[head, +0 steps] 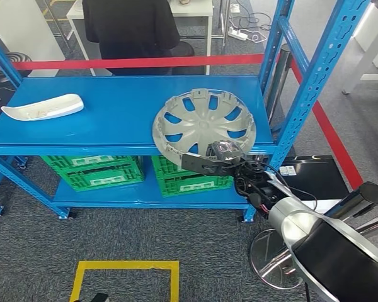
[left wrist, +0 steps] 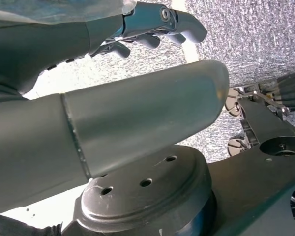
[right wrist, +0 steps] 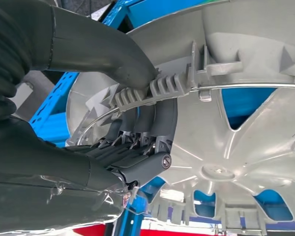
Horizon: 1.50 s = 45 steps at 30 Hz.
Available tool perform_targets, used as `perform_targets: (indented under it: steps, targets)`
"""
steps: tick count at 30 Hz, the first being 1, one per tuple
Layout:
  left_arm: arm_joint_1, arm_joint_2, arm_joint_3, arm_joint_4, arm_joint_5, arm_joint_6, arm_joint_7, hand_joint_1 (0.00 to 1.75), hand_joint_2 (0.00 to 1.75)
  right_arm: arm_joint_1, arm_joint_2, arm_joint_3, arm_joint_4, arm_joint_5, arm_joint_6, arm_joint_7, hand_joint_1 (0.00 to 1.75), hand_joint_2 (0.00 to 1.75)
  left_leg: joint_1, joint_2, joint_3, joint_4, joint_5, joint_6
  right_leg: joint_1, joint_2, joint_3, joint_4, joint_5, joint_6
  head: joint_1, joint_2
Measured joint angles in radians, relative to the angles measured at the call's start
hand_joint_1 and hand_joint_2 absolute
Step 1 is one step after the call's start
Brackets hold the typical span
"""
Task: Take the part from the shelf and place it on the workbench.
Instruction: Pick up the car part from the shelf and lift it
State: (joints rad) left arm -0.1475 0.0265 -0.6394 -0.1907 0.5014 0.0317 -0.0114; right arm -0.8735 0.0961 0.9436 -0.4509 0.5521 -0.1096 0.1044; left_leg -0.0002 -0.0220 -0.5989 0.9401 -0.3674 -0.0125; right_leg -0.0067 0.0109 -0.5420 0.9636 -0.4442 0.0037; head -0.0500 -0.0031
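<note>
Your right robot hand (head: pixel 215 157) is clamped on the near rim of the wheel cover (head: pixel 204 123), thumb outside the rim and fingers (right wrist: pixel 146 123) inside it. The cover lies on the shelf (head: pixel 116 113) at its front right edge, so lifting and carrying to the worktop remain. Your left robot hand (left wrist: pixel 153 24) hangs with fingers apart, holding nothing. Mind the blue upright (head: pixel 306 82) just beside the cover; a white trim piece (head: pixel 43 107) lies near the shelf's left edge.

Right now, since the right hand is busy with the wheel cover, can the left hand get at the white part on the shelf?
Probably not: the left hand hangs over carpet, away from the white part.
</note>
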Motion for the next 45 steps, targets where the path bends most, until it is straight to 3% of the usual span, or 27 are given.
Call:
perform_targets:
  steps: [7, 12, 27, 40, 45]
  targets:
    - [0.001, 0.002, -0.004, 0.0, 0.006, 0.0, -0.007, 0.0, 0.0, 0.015, -0.018, -0.026, -0.018, -0.091, -0.137, -0.11, 1.75, 1.75, 0.0, 0.0, -0.001, 0.0, 0.0, 0.0, 0.0, 0.0, 0.0, 0.0, 0.0, 0.0, 0.0, 0.0]
    - [0.003, 0.004, -0.005, 0.0, 0.016, 0.002, -0.01, 0.0, 0.0, 0.01, -0.042, -0.053, -0.068, -0.088, -0.24, -0.114, 1.75, 1.75, 0.0, 0.0, -0.001, 0.0, 0.0, 0.0, 0.0, 0.0, -0.001, 0.0, 0.0, 0.0, 0.0, 0.0]
    - [0.005, 0.004, -0.015, 0.0, 0.022, 0.005, -0.013, 0.0, 0.0, 0.032, -0.118, -0.147, -0.28, -0.176, -0.333, -0.176, 1.75, 1.75, 0.0, 0.0, -0.002, 0.0, 0.0, 0.0, 0.0, 0.0, -0.002, 0.0, 0.0, 0.0, 0.0, 0.0]
    - [0.004, 0.004, -0.03, 0.0, 0.023, 0.005, -0.013, 0.0, 0.0, 0.058, -0.157, -0.202, -0.407, -0.179, -0.342, -0.182, 1.75, 1.75, 0.0, 0.0, -0.002, 0.0, 0.0, 0.0, 0.0, 0.0, -0.003, 0.0, 0.0, 0.0, 0.0, 0.0]
    - [0.004, 0.004, -0.032, 0.0, 0.028, 0.005, -0.013, 0.0, 0.0, 0.08, -0.166, -0.223, -0.462, -0.216, -0.355, -0.253, 1.75, 1.75, 0.0, 0.0, -0.003, 0.0, 0.0, 0.0, 0.0, 0.0, -0.003, 0.0, 0.0, 0.0, 0.0, 0.0]
